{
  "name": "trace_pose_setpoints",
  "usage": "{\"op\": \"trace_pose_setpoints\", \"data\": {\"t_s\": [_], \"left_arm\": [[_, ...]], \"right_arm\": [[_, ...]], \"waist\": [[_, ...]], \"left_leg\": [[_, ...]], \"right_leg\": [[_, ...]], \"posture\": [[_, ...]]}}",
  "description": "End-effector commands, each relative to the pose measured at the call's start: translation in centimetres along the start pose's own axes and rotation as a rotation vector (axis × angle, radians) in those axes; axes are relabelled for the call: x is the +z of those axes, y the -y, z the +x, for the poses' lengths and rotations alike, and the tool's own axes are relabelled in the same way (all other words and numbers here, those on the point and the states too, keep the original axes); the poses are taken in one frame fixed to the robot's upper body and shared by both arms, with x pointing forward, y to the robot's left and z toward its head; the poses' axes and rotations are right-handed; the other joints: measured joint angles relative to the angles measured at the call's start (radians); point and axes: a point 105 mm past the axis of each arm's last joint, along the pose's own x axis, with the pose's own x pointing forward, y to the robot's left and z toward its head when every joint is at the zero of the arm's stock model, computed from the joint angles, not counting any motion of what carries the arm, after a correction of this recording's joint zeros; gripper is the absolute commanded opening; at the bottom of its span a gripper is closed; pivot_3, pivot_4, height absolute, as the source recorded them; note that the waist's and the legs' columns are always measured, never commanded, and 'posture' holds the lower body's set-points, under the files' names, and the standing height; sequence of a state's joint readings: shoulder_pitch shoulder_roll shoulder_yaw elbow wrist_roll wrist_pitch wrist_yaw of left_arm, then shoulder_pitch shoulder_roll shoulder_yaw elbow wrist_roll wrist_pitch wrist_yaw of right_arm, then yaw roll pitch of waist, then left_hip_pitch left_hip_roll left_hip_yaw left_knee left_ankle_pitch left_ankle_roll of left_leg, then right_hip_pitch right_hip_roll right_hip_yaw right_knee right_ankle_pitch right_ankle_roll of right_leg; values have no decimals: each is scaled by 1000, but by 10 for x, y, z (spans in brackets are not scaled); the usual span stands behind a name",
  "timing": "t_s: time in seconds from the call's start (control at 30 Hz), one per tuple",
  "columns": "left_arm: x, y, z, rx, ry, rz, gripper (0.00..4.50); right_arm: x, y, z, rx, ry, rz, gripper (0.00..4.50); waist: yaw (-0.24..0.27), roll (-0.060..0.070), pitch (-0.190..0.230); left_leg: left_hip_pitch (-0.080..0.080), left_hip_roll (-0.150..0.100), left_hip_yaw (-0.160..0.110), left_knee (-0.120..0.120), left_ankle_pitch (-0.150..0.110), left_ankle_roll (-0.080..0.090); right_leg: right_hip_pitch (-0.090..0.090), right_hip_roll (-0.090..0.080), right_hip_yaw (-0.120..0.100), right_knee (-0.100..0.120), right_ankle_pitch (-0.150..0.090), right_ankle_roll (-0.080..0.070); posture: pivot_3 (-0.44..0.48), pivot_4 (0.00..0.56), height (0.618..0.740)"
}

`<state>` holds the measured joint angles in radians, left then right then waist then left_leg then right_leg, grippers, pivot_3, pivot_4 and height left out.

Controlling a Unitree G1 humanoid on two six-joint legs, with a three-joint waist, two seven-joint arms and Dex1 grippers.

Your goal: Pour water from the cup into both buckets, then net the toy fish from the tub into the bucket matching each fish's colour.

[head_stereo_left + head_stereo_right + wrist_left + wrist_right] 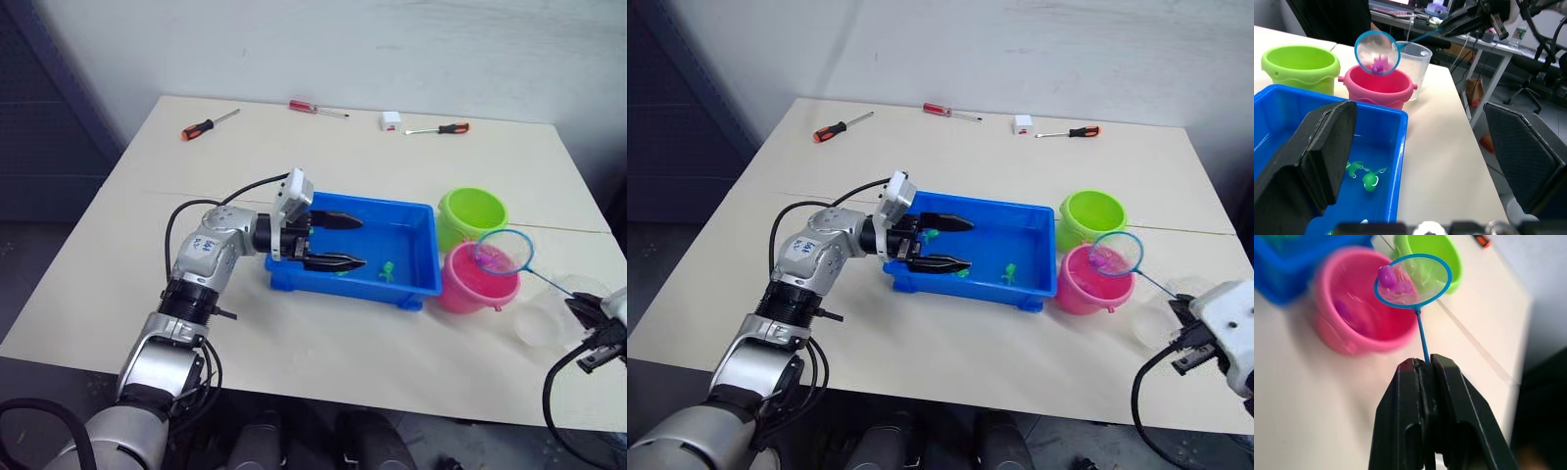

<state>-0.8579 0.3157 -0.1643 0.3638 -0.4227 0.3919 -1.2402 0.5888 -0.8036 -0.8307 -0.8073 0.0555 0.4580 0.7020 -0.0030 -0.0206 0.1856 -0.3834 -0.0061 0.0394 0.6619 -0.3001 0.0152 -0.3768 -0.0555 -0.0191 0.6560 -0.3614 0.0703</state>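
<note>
Holding the net by its stick, right gripper clamped tight, pink fish in mesh above pink bucket, left gripper wide open, empty, over tub

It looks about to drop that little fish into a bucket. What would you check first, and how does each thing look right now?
1. Net held firmly: ok, right gripper shut on its handle.
2. Fish in net: ok, a pink fish lies in the mesh.
3. Hoop over matching bucket: ok, it hangs above the pink bucket, not the green bucket.
4. Tub steadied: no; left gripper is open, hanging above it.
5. Fish left to net: ok, green fish in the tub.
</note>
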Motion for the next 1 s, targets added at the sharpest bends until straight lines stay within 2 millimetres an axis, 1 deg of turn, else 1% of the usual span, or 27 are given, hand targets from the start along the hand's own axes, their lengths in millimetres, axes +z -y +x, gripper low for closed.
{"op": "trace_pose_setpoints", "data": {"t_s": [0.03,0.07,0.13,0.2,0.23,0.3,0.37,0.43,0.53,0.57,0.63,0.67,0.73,0.8,0.87,1.0], "left_arm": [[6,0,2,-19,-3,50,4452],[5,1,2,-20,-5,51,4452],[4,1,2,-21,-5,53,4452],[4,1,1,-14,-4,53,4452],[4,1,-1,-8,-5,54,4452],[4,0,-3,3,-7,56,4452],[4,-1,-6,15,-13,56,4452],[3,-1,-9,26,-16,57,4452],[2,-1,-13,43,-25,57,4452],[-3,-2,-16,57,-57,68,4452],[-11,-4,-23,85,-106,82,4452],[-13,-4,-25,93,-118,85,4452],[-16,-5,-31,116,-132,77,4452],[-17,-4,-34,128,-140,72,4452],[-22,0,-37,144,-159,71,4452],[-31,6,-44,187,-195,67,4452]], "right_arm": [[12,7,1,-21,25,-426,0],[15,5,2,-10,48,-489,0],[17,8,3,-28,67,-593,0],[10,13,4,-24,39,-652,0],[5,6,5,31,36,-658,0],[5,5,5,46,56,-697,0],[9,24,4,-43,52,-714,0],[7,17,6,28,73,-689,0],[15,30,10,-44,113,-630,0],[23,35,15,-67,155,-585,0],[41,36,26,-64,245,-508,0],[47,36,30,-55,272,-490,0],[61,19,44,54,344,-503,0],[70,8,55,121,388,-511,0],[73,-1,70,172,402,-512,0],[78,-12,94,218,415,-524,0]], "waist": [[1,0,0],[1,0,0],[3,-1,0],[4,-1,0],[4,-1,0],[5,-1,0],[4,-1,0],[1,-1,0],[0,-1,0],[0,-1,0],[-11,-1,1],[-13,-1,1],[-9,-1,1],[-13,-1,1],[-9,-1,1],[-2,-1,1]], "left_leg": [[0,0,0,0,0,0],[0,0,0,0,0,0],[0,0,0,0,0,-1],[0,0,0,0,1,-1],[0,0,0,0,1,-1],[0,0,0,0,1,-1],[0,0,0,0,1,-1],[0,0,0,0,1,-2],[2,0,0,0,1,-2],[3,1,0,0,1,-2],[4,1,1,0,1,-2],[5,1,1,0,1,-2],[6,1,1,-1,1,-2],[7,1,1,-1,1,-3],[7,1,1,-1,1,-2],[5,1,1,-1,1,-2]], "right_leg": [[0,0,0,0,0,0],[0,0,0,0,0,0],[0,1,0,0,0,0],[0,1,0,0,0,0],[0,1,0,-1,0,0],[0,1,0,-1,0,0],[0,1,0,-1,0,0],[0,1,0,0,0,0],[2,1,1,0,0,0],[2,1,1,1,0,0],[2,1,2,1,0,0],[3,1,2,2,0,0],[4,1,2,2,0,-1],[4,1,2,3,0,-1],[4,0,2,3,0,-1],[2,0,2,2,0,-1]], "posture": [[0,150,740],[0,150,740],[0,150,740],[0,150,740],[0,150,740],[0,150,740],[0,150,740],[0,150,740],[0,150,740],[0,150,740],[0,150,740],[0,150,740],[0,150,740],[0,150,740],[0,150,740],[0,150,740]]}}
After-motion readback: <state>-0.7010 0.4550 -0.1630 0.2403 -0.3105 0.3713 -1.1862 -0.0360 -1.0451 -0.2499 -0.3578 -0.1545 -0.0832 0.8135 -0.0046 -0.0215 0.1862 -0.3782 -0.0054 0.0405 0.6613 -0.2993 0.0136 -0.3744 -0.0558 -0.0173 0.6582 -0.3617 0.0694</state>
